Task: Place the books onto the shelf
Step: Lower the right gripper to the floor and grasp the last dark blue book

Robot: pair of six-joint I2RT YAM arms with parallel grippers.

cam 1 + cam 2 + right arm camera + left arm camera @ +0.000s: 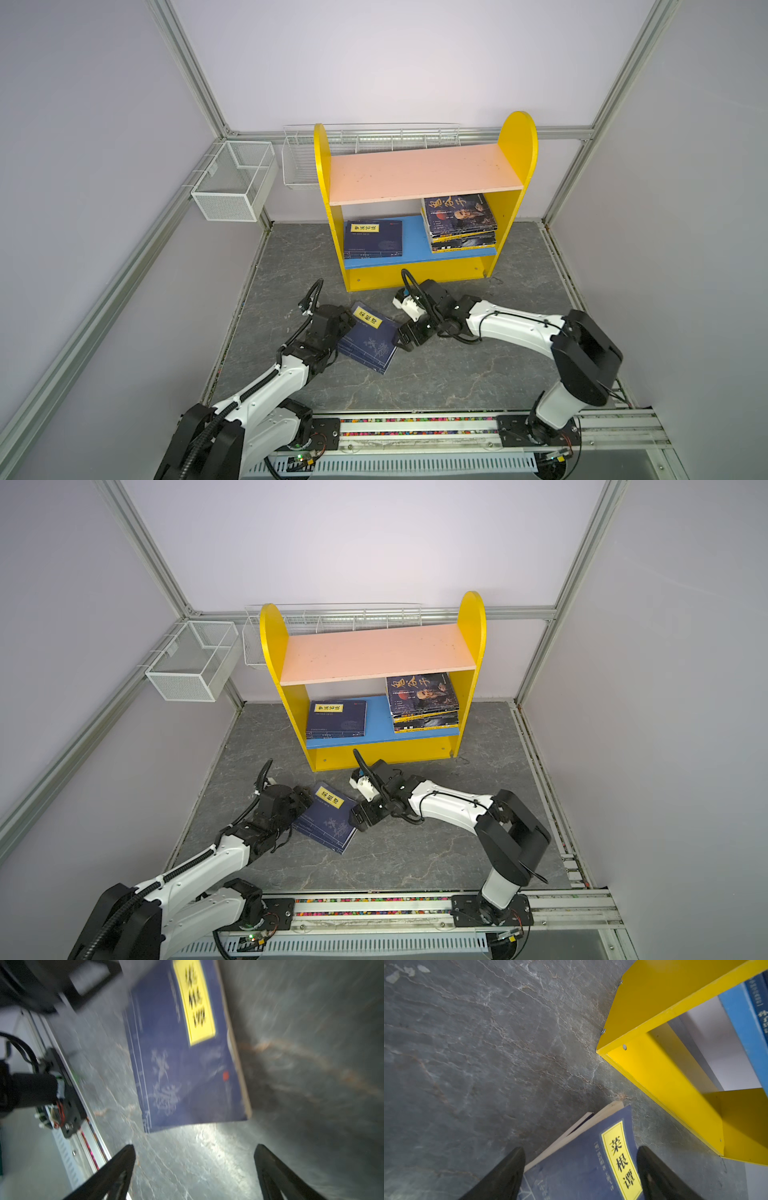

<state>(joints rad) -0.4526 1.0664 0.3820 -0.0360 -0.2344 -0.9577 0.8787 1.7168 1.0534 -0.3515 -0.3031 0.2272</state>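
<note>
A navy book (368, 337) (326, 821) with a yellow title label lies flat on the grey floor in front of the shelf (516, 137) (471, 617); a second book's page edge shows under it. My left gripper (345, 321) (304, 799) is open, its jaws straddling the label end of that book (571, 1167) in the left wrist view (580, 1148). My right gripper (401, 340) (357, 818) (194, 1146) is open and empty, just off the book's (182, 1053) opposite edge. On the blue lower board (415, 243) lie a navy book (372, 239) and a stack of books (459, 222). The pink upper board (415, 174) is bare.
A white mesh basket (232, 183) hangs on the left wall frame, and a wire basket (299, 166) sits behind the shelf. The arms' mounting rail (415, 428) runs along the front. The shelf's yellow base panel (654, 1001) stands close to the left gripper.
</note>
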